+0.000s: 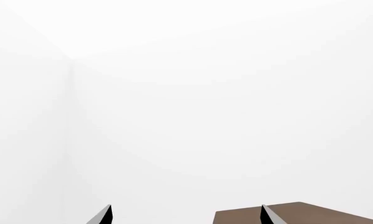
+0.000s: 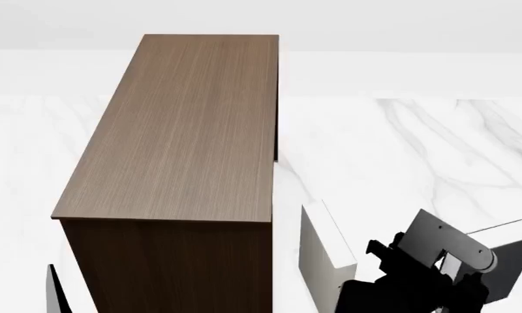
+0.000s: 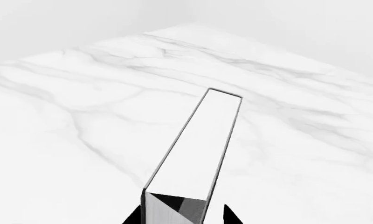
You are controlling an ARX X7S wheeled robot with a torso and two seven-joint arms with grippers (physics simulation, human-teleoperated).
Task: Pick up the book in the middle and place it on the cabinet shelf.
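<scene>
The book [image 3: 202, 140] shows its white page edge between thin dark covers and points away from the right wrist camera over the marble floor. My right gripper [image 3: 183, 208] is shut on its near end, one dark fingertip on each side. In the head view the book [image 2: 325, 251] is held on edge far to the right of the cabinet shelf [image 2: 187, 130], below the level of its flat brown top. My left gripper [image 1: 186, 215] is open with nothing between its fingers. It faces a white wall, with a corner of the cabinet shelf top [image 1: 323, 214] beside one finger.
White marble floor [image 2: 417, 150] stretches to the right of the cabinet and behind it. My right arm's black and white wrist [image 2: 435, 261] fills the lower right of the head view. A grey and black sliver of my left arm [image 2: 55, 293] shows left of the cabinet front.
</scene>
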